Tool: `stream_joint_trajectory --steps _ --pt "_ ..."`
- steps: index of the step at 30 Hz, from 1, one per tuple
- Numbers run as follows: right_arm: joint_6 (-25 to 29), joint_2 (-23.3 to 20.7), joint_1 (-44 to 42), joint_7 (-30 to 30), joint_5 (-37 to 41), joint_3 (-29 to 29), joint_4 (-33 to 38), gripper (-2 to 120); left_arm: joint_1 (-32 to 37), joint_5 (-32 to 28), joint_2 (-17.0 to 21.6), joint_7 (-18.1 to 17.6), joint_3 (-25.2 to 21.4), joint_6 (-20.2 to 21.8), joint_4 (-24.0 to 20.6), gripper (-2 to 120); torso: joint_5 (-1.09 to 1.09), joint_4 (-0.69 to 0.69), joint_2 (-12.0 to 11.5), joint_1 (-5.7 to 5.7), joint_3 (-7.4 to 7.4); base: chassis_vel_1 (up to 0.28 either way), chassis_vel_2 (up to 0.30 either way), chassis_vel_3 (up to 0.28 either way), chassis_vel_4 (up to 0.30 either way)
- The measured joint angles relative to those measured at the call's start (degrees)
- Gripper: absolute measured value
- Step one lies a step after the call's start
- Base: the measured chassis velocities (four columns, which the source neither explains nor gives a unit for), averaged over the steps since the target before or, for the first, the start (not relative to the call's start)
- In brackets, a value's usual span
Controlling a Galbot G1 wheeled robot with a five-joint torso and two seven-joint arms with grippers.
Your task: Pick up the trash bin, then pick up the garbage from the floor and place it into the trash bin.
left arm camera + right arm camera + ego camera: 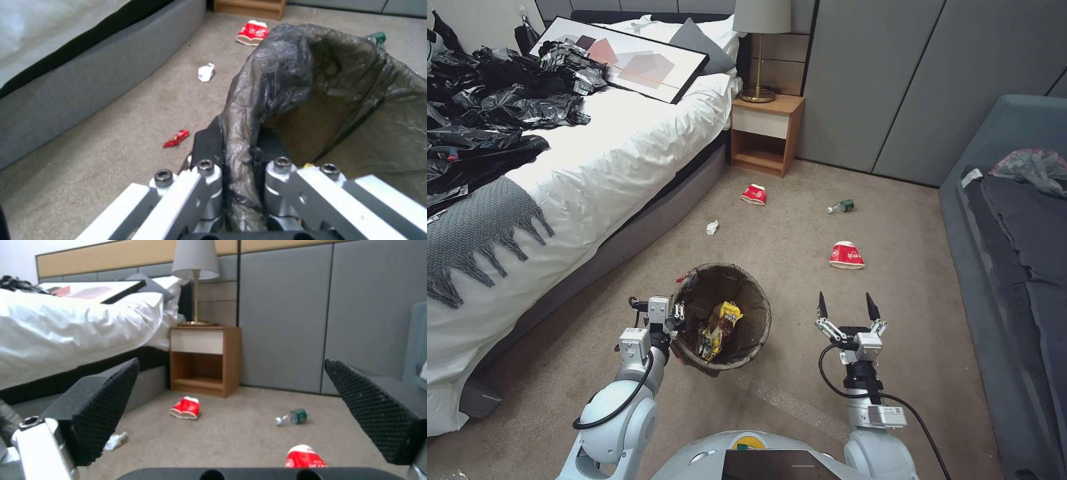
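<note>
The trash bin (740, 303), lined with a dark brown bag, sits in front of me with yellow snack wrappers (720, 328) inside. My left gripper (677, 315) is shut on its near-left rim; the left wrist view shows the fingers (208, 145) clamping the liner (276, 76). My right gripper (845, 308) hangs open and empty right of the bin, above the carpet. Garbage on the floor: a red-and-white cup (846, 256) just beyond the right gripper, another cup (754, 194), a green bottle (842, 207), a white paper wad (712, 227) and a tiny red wrapper (176, 138).
The bed (594, 167) with black plastic sheets and a framed picture runs along the left. A wooden nightstand (766, 130) with a lamp stands at the far wall. A grey sofa (1014, 220) borders the right. Open carpet (800, 233) lies between them.
</note>
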Motion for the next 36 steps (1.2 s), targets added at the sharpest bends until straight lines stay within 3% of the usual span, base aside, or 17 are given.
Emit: stream_joint_trajectory --steps 16,36 --pt "-1.06 0.22 1.67 0.71 0.90 0.72 -0.22 96 -0.17 -0.01 -0.08 0.06 0.07 -0.01 0.15 7 0.00 -0.01 0.00 0.00 0.00 -0.023 0.018 0.021 -0.020" --pt "-1.28 0.22 2.28 0.55 1.29 1.11 -0.33 96 -0.14 0.02 -0.10 0.02 0.18 -0.01 0.21 7 0.01 0.00 0.00 0.00 0.01 -0.192 0.188 0.188 -0.187"
